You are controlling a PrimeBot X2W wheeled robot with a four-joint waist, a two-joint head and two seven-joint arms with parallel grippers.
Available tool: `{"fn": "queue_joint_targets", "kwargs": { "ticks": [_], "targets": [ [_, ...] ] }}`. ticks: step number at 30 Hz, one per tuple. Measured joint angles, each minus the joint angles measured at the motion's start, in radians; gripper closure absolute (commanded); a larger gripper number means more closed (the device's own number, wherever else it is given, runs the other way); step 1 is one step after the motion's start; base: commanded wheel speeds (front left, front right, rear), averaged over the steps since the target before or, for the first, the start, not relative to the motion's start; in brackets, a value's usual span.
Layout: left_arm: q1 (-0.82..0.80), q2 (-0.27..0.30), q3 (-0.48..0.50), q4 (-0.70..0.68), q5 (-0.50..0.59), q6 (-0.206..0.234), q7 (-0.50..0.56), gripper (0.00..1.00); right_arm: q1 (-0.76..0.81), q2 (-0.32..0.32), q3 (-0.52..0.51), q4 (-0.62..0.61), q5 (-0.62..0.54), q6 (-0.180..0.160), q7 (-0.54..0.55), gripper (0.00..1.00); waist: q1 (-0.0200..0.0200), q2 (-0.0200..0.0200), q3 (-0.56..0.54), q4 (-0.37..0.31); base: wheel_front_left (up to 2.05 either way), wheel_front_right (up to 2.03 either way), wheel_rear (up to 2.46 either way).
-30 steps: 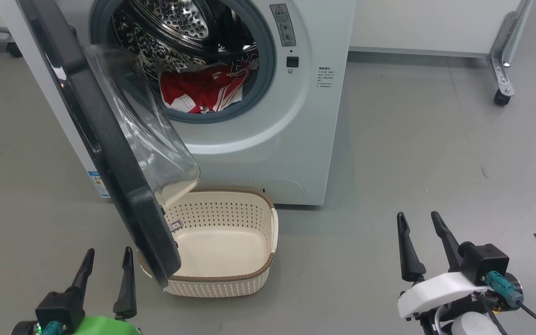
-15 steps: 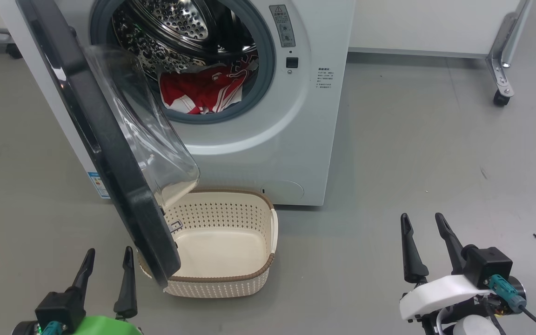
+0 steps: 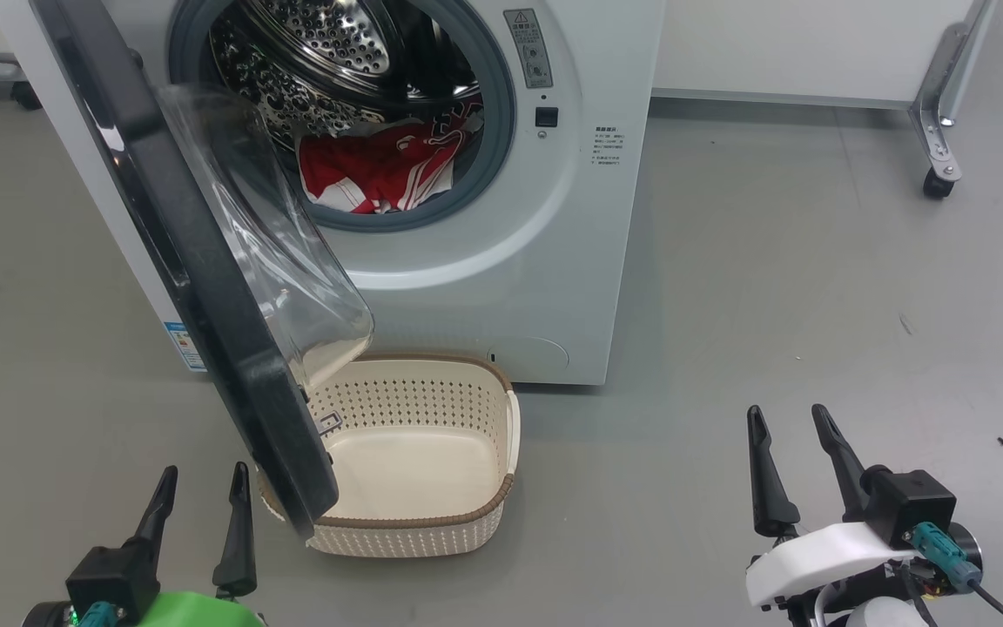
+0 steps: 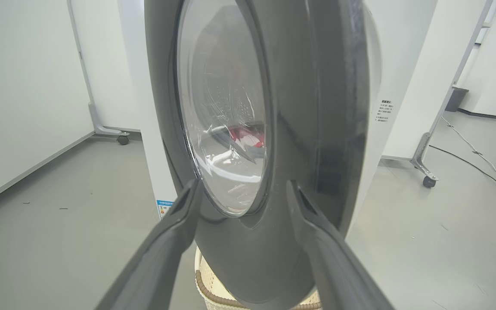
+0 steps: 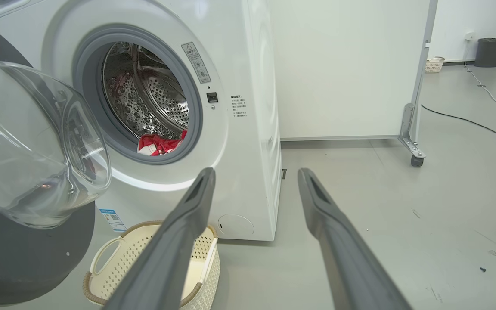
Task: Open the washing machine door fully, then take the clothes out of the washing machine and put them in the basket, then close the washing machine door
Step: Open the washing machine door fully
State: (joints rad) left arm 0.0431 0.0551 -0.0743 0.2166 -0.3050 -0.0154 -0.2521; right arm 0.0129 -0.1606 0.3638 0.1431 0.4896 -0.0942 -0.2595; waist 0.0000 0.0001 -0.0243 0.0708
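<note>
The white washing machine (image 3: 545, 261) stands at the top centre with its door (image 3: 205, 261) swung out toward me, the clear glass bowl (image 3: 275, 235) bulging from the black rim. Red clothes (image 3: 375, 170) with white stripes lie in the drum mouth, and the clothes (image 5: 159, 145) also show in the right wrist view. The cream basket (image 3: 501, 435) sits on the floor below the door's lower edge. My left gripper (image 3: 203, 475) is open just left of the door's bottom; the door (image 4: 299, 129) faces its fingers. My right gripper (image 3: 787, 411) is open over bare floor at the lower right.
A white partition on a castor (image 3: 941, 178) stands behind and to the right of the machine. Grey floor spreads wide to the right. A cable (image 5: 476, 122) runs across the floor far right, with a bin (image 5: 491, 51) beyond.
My right gripper has drifted slightly down and to the right. The left gripper, door, clothes and basket have not moved.
</note>
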Motion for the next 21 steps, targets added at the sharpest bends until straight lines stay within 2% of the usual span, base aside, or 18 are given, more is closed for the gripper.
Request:
{"fn": "queue_joint_targets", "kwargs": {
  "ticks": [5, 6, 7, 9, 21],
  "targets": [
    [0.0, 0.0, 0.004, 0.0, 0.0, 0.0, 0.0, 0.0, 0.001, 0.003, -0.004, 0.0, -0.009, 0.005, 0.0, 0.0, 0.0, 0.0, 0.0, 0.0, 0.0, 0.0, 0.0],
    [0.0, 0.0, 0.004, 0.0, 0.0, 0.0, 0.0, 0.13, 0.002, 0.003, -0.005, 0.0, -0.01, 0.005, 0.0, 0.0, 0.0, 0.0, 0.0, 0.0, 0.0, 0.0, 0.0],
    [0.0, 0.0, 0.004, 0.001, 0.0, 0.0, 0.0, 0.5, 0.002, 0.004, -0.006, 0.0, -0.012, 0.005, 0.0, 0.0, 0.0, 0.0, 0.0, 0.0, 0.0, 0.0, 0.0],
    [0.0, -0.001, 0.004, 0.003, 0.0, -0.004, 0.0, 1.0, 0.002, 0.006, -0.009, 0.0, -0.017, 0.011, 0.0, 0.0, 0.0, 0.0, 0.0, -0.001, 0.0, 0.0, 0.0],
    [-0.001, -0.002, 0.012, -0.007, -0.002, -0.016, 0.0, 1.0, 0.016, 0.023, -0.031, 0.0, -0.037, 0.022, 0.0, 0.0, 0.0, 0.0, 0.0, -0.001, 0.0, 0.0, 0.0]
  ]
}}
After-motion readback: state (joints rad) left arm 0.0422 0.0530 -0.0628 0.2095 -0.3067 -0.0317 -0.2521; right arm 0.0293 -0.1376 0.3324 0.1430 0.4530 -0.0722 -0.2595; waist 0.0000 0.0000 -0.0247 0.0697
